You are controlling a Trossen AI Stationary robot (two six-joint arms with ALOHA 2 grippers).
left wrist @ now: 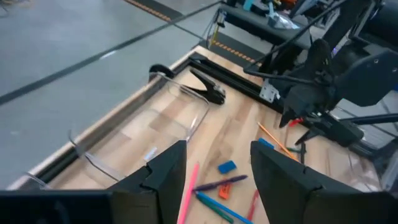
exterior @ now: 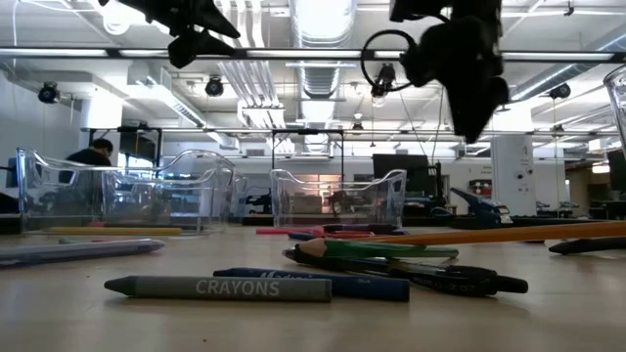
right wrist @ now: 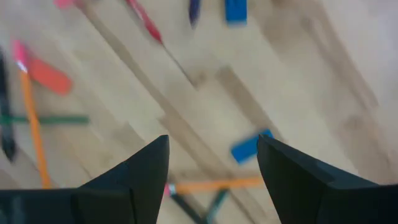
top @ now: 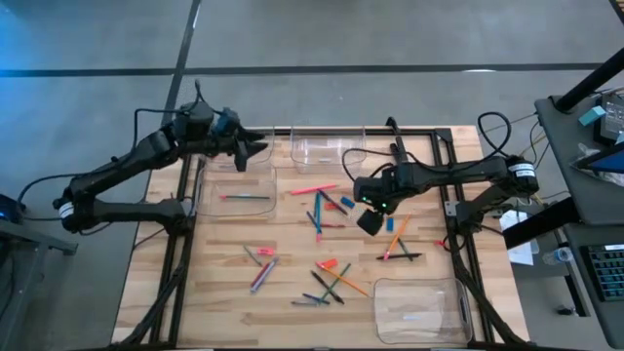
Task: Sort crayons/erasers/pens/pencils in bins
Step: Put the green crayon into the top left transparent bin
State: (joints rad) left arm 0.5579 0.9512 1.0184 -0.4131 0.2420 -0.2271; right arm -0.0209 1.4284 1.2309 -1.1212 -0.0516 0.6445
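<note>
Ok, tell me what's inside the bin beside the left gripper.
The bin beside the open, empty left gripper holds a thin stick, pink and dark along its length, lying on the floor of the tray. Nothing covers the inside; whether it is one stick or two is unclear.

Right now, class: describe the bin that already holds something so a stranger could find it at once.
Look at the wooden table from above and find its left edge. The clear bin there sits just below the left gripper. Unlike the other bins, it holds a thin stick.
</note>
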